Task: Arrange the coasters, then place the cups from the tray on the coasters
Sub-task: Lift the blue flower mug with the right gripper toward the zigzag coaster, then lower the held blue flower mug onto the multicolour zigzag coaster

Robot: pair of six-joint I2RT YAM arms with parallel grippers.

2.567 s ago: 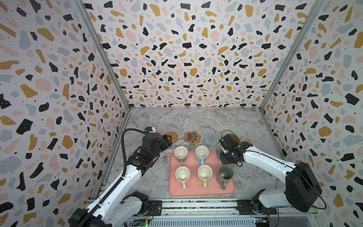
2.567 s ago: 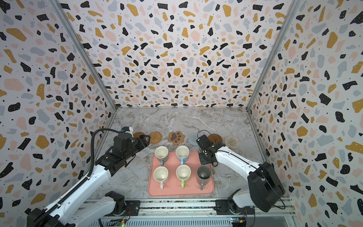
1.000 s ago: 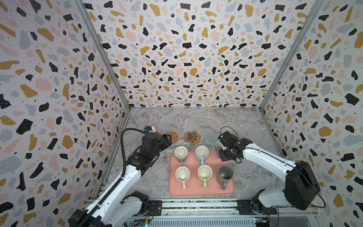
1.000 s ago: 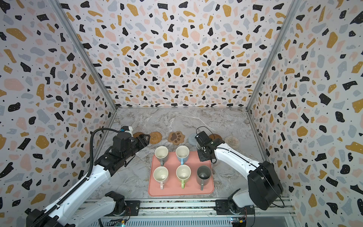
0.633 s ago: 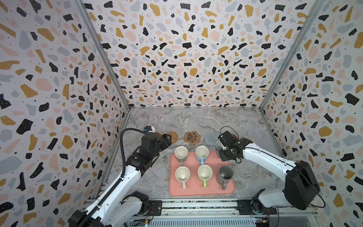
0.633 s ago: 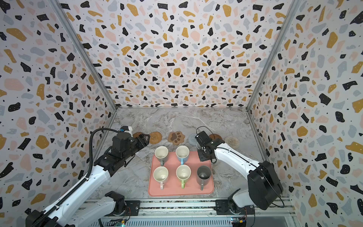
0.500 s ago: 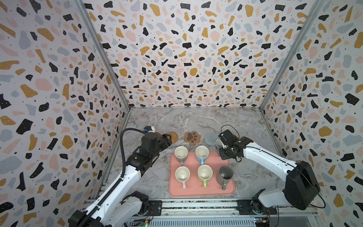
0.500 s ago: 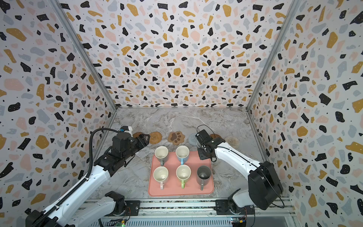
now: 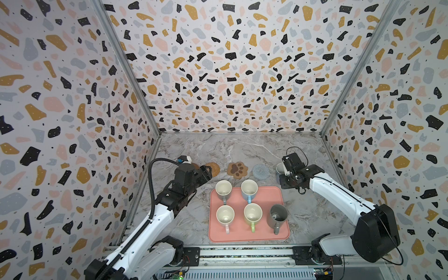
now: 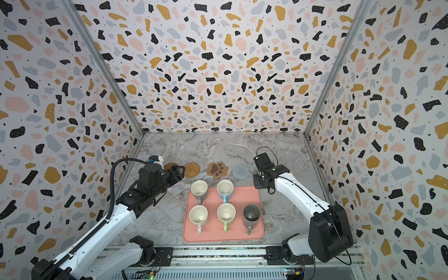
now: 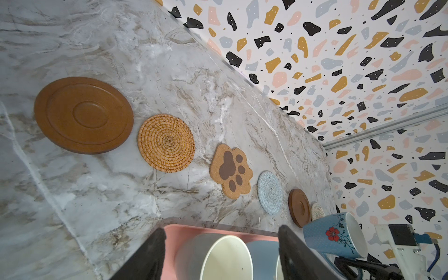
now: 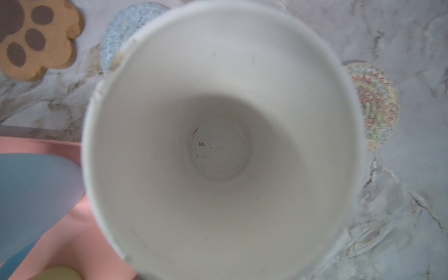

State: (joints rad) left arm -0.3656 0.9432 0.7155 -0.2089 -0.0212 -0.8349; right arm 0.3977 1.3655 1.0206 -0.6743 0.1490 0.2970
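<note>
**One Mug Is Lifted Off the Tray**

Since the earlier top views, the right gripper (image 9: 284, 172) has been carried away from the far right corner of the tray (image 9: 272, 196) and out over the row of mats behind it. It is clamped shut on a flowered blue mug (image 11: 334, 236), which is held up off the table (image 9: 242, 148). The mug's white inside is turned to the right wrist camera.

Nearest the front, five mugs are left on the tray. A pink mug (image 9: 225, 215), a green mug (image 9: 253, 213) and a dark grey mug (image 9: 277, 213) are in the front row. A beige mug (image 9: 223, 188) and a plain blue mug (image 9: 249, 188) are behind them. The far right corner is bare.

The left gripper (image 9: 206, 172) is held open and empty near the left end of the row, well apart from the held mug.

Just past the tray, six mats are laid in one row, but the arranging is not done. From left to right are seen a left brown disc (image 11: 83, 115), a rattan mat (image 9: 214, 167), a paw mat (image 9: 238, 169), a grey-blue mat (image 9: 260, 171), a right brown disc (image 11: 299, 207) and a cream mat (image 12: 373, 106). No mug is set on any mat yet. One mug is on its way and five are still to be moved.

The right brown disc is hidden behind the held mug in the right wrist view, so it is likely the landing spot. The grey-blue mat and the cream mat lie close on each side and could be bumped. The spotted wall (image 9: 230, 97) is farther back and not in the way.
</note>
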